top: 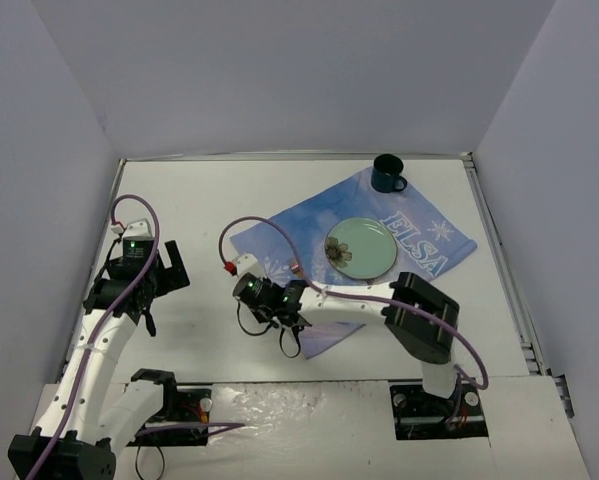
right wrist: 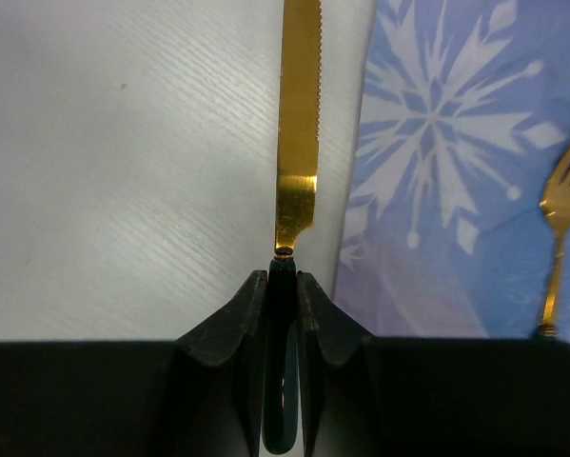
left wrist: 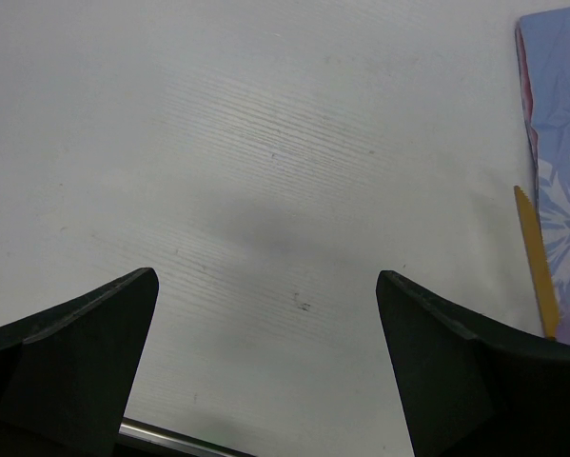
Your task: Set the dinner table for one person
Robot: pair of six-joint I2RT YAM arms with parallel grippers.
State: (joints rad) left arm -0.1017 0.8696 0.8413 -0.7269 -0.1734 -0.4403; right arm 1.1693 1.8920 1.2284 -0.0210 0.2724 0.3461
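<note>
The white dinner table [top: 194,205] carries a blue Elsa cloth [top: 434,240] with a pale green plate [top: 360,246] on it and a dark mug [top: 387,174] at its far corner. My right gripper [right wrist: 282,276] is shut on the dark green handle of a gold knife [right wrist: 298,105]. The blade points away just left of the cloth's edge [right wrist: 437,190], low over the table. A gold fork [right wrist: 558,214] lies on the cloth to the right. My left gripper [left wrist: 266,273] is open and empty above bare table; the knife [left wrist: 535,262] shows at its far right.
The table has thin metal rails [top: 499,250] along its edges and white walls around it. The right arm [top: 419,315] stretches leftward across the cloth's near corner. A purple cable [top: 264,222] loops above the right wrist.
</note>
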